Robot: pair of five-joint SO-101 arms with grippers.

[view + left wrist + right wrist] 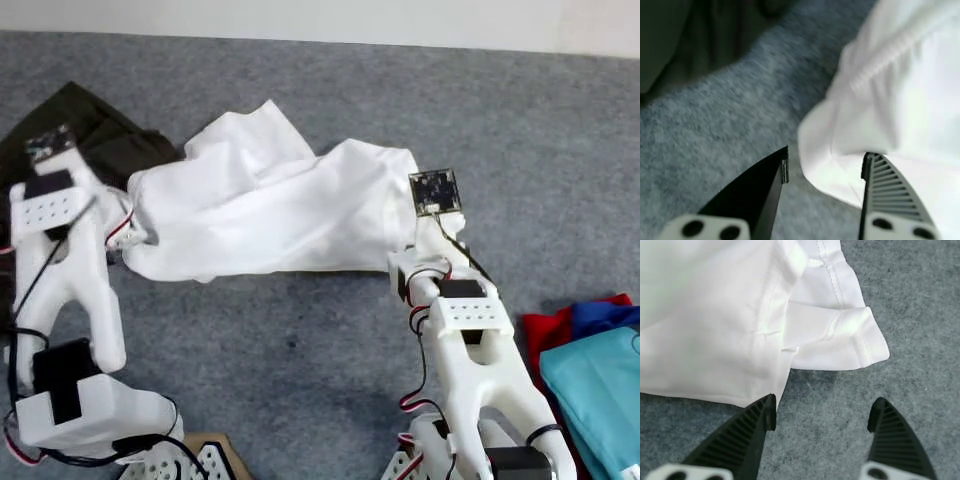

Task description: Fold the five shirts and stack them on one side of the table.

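A white shirt (270, 210) lies crumpled across the middle of the grey table (330, 330), stretched between the two arms. My left gripper (824, 167) is open at the shirt's left end, and a corner of the white shirt (890, 100) lies between its fingers. My right gripper (822, 415) is open just in front of the shirt's right end, where a hemmed corner of the white shirt (840, 335) lies flat on the table. A dark shirt (95, 130) lies bunched at the far left.
A stack of folded shirts (600, 370), teal on top with blue and red below, sits at the right edge. The dark shirt (695, 35) lies beyond my left gripper. Bare grey table stretches in front of the white shirt.
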